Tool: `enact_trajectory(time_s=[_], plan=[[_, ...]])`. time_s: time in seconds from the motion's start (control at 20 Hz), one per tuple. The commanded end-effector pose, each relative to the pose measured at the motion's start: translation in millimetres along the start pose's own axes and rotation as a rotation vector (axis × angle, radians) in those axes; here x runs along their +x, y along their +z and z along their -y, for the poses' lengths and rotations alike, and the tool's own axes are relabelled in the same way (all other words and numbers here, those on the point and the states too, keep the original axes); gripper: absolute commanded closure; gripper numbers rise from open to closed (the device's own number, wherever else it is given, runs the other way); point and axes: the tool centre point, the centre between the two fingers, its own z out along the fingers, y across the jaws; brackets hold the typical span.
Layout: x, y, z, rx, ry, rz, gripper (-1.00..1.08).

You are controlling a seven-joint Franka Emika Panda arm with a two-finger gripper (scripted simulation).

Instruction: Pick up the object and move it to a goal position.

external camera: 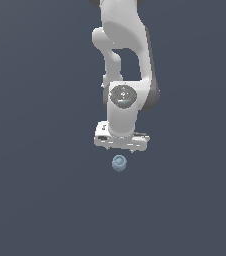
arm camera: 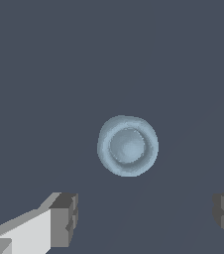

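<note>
One small pale blue-grey lumpy ball (arm camera: pixel 128 146) lies on the dark surface (external camera: pixel 35 200), just below the white claw (arm camera: pixel 143 218), whose fingers stand apart, seemingly to straddle it.

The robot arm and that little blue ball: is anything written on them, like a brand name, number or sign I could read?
No readable text in either view.
Round disc on the arm's wrist: small dark and greenish marks, too blurred to read as letters.
Claw: a tiny dark mark on its white body, too small to read.
Pale blue ball: plain, no writing.
Dark grey surface: bare of any label or sign.
</note>
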Motion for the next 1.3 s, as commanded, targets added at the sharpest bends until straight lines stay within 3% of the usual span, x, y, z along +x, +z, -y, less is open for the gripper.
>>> enact_trajectory(time_s=[0.0,0.4,0.8,1.25], plan=[[9,9,1,-0.002,0.049,-0.007,-0.92],[23,26,3,-0.006,0.137,-0.02,-0.92],[24,31,4,-0.006,0.144,-0.02,-0.92],[25,71,3,-0.006,0.148,-0.022,-0.92]])
